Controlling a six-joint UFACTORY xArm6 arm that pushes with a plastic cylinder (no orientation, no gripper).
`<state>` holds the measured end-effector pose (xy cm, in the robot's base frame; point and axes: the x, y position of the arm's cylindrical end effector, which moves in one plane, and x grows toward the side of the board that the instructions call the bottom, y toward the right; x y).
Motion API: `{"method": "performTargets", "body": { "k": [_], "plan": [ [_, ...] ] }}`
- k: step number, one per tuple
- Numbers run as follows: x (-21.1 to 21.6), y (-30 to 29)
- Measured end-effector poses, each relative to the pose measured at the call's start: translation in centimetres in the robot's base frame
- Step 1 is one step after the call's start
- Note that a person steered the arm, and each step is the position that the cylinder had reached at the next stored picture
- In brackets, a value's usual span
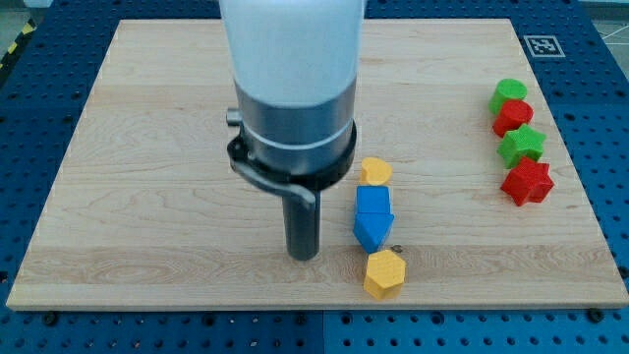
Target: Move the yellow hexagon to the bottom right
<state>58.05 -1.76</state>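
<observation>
1. My tip (303,256) rests on the wooden board (118,197), just left of the blue blocks; it is a bare rod, so no fingers exist to spread or pinch.
2. A yellow heart-like block (374,171) sits above two touching blue blocks (372,216).
3. The yellow hexagon (383,274) lies just below them, near the board's bottom edge, right of my tip.
4. Far right, green (509,92), red (512,117), green star (521,146) and red star (528,182) form a column.
</observation>
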Motion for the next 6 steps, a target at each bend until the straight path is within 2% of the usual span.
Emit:
{"method": "performTargets", "body": {
  "k": [1, 2, 4, 5, 6],
  "plan": [
    [0.6, 0.6],
    [3.8, 3.4],
    [3.8, 3.5],
    [3.8, 5.2],
    [3.8, 9.8]
  ]
}}
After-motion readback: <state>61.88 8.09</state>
